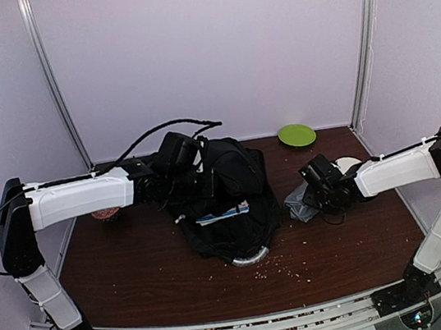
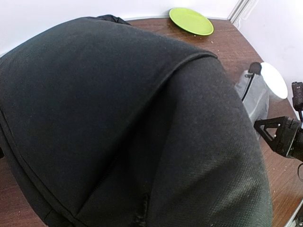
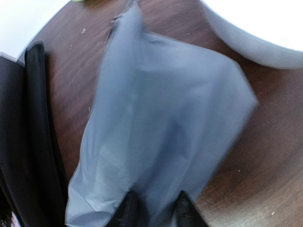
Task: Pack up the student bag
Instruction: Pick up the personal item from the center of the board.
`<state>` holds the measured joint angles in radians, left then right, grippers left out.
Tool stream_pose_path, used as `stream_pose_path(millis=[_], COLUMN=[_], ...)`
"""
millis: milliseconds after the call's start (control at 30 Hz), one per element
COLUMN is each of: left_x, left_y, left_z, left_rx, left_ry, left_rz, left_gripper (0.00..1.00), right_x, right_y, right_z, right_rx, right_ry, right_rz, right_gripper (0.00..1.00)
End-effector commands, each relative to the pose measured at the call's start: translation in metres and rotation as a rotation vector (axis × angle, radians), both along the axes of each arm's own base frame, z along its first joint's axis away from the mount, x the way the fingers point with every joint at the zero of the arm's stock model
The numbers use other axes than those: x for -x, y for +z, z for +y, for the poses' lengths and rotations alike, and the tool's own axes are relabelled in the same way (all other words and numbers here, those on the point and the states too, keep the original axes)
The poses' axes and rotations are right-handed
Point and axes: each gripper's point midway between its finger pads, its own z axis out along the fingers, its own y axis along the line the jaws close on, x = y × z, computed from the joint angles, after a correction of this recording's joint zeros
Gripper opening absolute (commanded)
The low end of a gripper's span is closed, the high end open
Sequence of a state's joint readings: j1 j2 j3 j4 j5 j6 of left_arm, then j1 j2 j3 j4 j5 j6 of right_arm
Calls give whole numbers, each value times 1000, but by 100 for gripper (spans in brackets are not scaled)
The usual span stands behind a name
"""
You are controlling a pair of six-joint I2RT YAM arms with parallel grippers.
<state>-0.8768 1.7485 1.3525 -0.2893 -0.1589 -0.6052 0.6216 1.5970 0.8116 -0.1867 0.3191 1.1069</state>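
Student bag (image 1: pixel 235 179): large black backpack of soft woven fabric, by far the biggest thing in view.

- Position: on the brown table, a little left of centre, well in from the near edge.
- Pose: slumped, not flat. Upper fabric is drawn up into a peak where the left gripper (image 1: pixel 202 168) pinches it; the lower body spreads in a rounded heap on the tabletop.
- State: mouth gapes toward the near side. A pale curved rim (image 1: pixel 249 259) shows at its lowest near edge.
- Close view from the left wrist: a domed black panel, with a stitched flap edge (image 2: pixel 189 53) curving across it.
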Motion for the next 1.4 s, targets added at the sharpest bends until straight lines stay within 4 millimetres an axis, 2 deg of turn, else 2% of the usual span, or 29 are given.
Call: stream_pose_path(millis=[0, 100, 267, 400, 500, 633, 700, 800, 900, 933, 1000, 1033, 1100, 1267, 1367], left_x=[-5, -4, -9, -13, -16, -18, -17, -17, -16, -16, -15, -14, -12, -12, -13], left_y=[6, 9, 10, 11, 11, 10, 9, 6, 1, 0, -1, -1, -2, 0, 1], left_z=[1, 1, 6, 9, 10, 10, 10, 16, 18, 18, 16, 15, 12, 9, 9], left_rx=[34, 42, 40, 42, 39, 18, -3, -42, -57, -58, -49, -42, -27, -4, 2], left_ry=[-5, -4, 20, 33, 38, 26, 14, 18, 18, 16, 9, 3, -8, -7, 1], left_rz=[-20, -20, -24, -25, -26, -27, -32, -37, -33, -30, -23, -16, -7, -3, -3], left_gripper=[0, 0, 0, 0, 0, 0, 0, 0, 0, 0, 0, 0, 0, 0, 0], right_x=[5, 5, 8, 28, 51, 84, 95, 105, 109, 109, 111, 111, 114, 128, 138], right_y=[-6, 7, 42, 63, 61, 39, 26, 15, 11, 13, 20, 27, 40, 67, 66], right_z=[6, 12, 28, 52, 54, 45, 33, 18, 11, 15, 22, 25, 28, 36, 47], right_rx=[-35, -55, -56, -35, 43, 128, 187, 274, 269, 242, 185, 155, 100, -17, -17], right_ry=[45, 88, 230, 452, 574, 667, 663, 638, 604, 608, 602, 591, 560, 454, 441], right_rz=[21, 4, -44, -28, 27, 166, 240, 289, 278, 261, 202, 163, 85, -67, -71], right_gripper=[16, 0, 0, 0, 0, 0, 0, 0, 0, 3, 33, 45, 62, 72, 74])
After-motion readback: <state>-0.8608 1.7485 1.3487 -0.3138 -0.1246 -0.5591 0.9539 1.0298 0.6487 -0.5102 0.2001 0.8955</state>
